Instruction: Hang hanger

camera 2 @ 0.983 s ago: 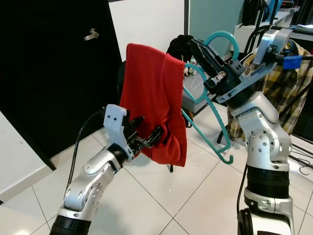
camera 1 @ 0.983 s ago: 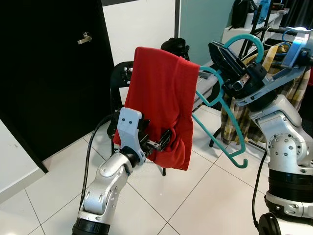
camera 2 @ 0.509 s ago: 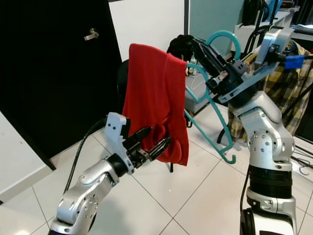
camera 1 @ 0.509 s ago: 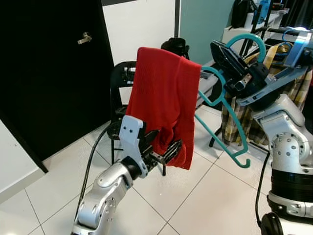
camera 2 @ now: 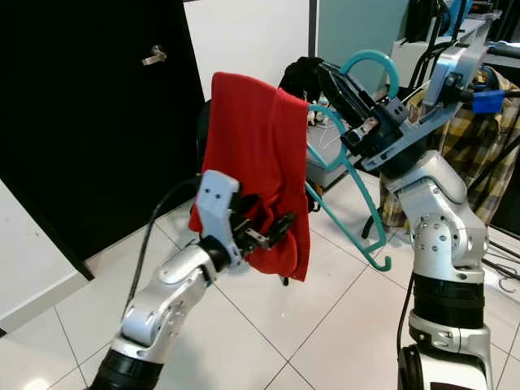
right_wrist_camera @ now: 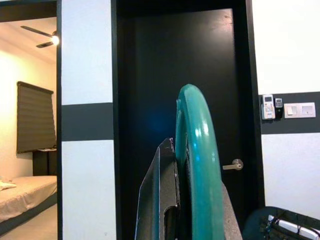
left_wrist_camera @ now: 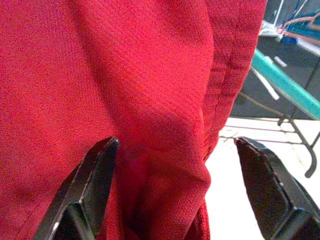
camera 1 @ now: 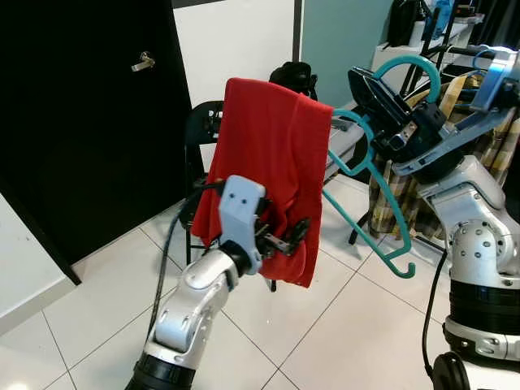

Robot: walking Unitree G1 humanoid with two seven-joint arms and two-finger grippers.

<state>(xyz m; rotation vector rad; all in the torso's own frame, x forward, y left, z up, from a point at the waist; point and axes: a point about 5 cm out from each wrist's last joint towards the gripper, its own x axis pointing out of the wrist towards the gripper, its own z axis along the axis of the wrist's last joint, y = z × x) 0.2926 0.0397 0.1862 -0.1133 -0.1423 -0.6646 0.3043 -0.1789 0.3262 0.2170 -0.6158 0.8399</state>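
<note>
Tiled room; hanger [camera 1: 370,191] hook-up, tilted.

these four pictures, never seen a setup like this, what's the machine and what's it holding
It is a humanoid robot with two silver arms. The two wide pictures come from the eyes in its head, looking forward and down. The other two come from cameras on its wrists.

The right gripper, raised high, is shut on a teal hanger. A red cloth hangs over one arm of that hanger. The left gripper is at the cloth's lower part, jaws open on either side of a fold.

Behind stand a black door, a black chair and a plaid garment, over a white tiled floor.
</note>
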